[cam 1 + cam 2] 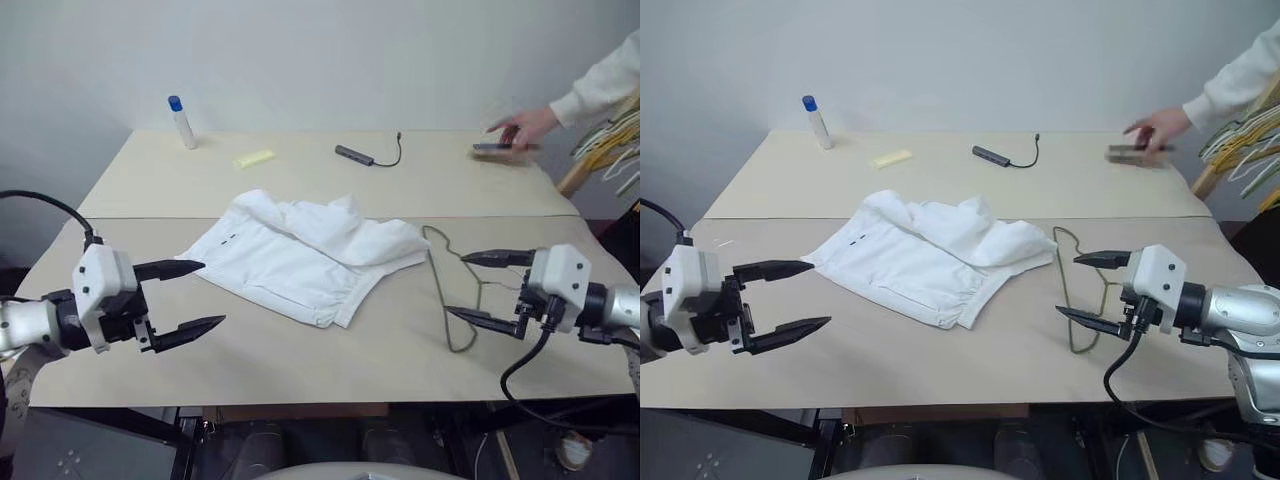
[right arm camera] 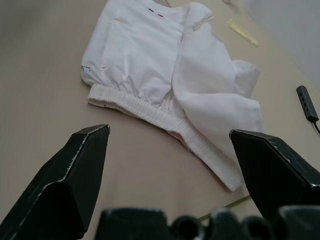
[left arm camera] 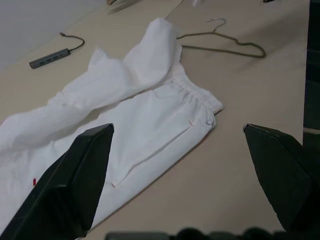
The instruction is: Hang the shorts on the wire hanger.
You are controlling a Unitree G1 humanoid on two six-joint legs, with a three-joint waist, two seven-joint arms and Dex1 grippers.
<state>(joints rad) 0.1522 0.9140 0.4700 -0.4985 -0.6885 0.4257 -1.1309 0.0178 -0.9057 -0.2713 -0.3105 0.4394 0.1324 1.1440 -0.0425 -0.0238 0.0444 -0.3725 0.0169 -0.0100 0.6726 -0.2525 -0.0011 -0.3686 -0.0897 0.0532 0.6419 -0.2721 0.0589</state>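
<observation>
- Step: pre-grasp, I'd say. Left hand (image 1: 190, 296) and right hand (image 1: 478, 286) both spread wide, holding nothing, flanking the shorts (image 1: 300, 255).
- Next: likely needs the wire hanger (image 1: 452, 290) lifted and a waistband edge pinched.
- Shorts: white, rumpled, one leg folded over, mid-desk (image 1: 120, 340); the olive-grey hanger lies flat beside them, under the right hand.

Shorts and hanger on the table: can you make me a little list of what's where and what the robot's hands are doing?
shorts: white, crumpled, lying on the table
wire hanger: flat on the table beside the shorts, on the robot's right
left gripper: open, empty, off the shorts
right gripper: open, empty, over the hanger
far side: bottle, person's hand
</observation>
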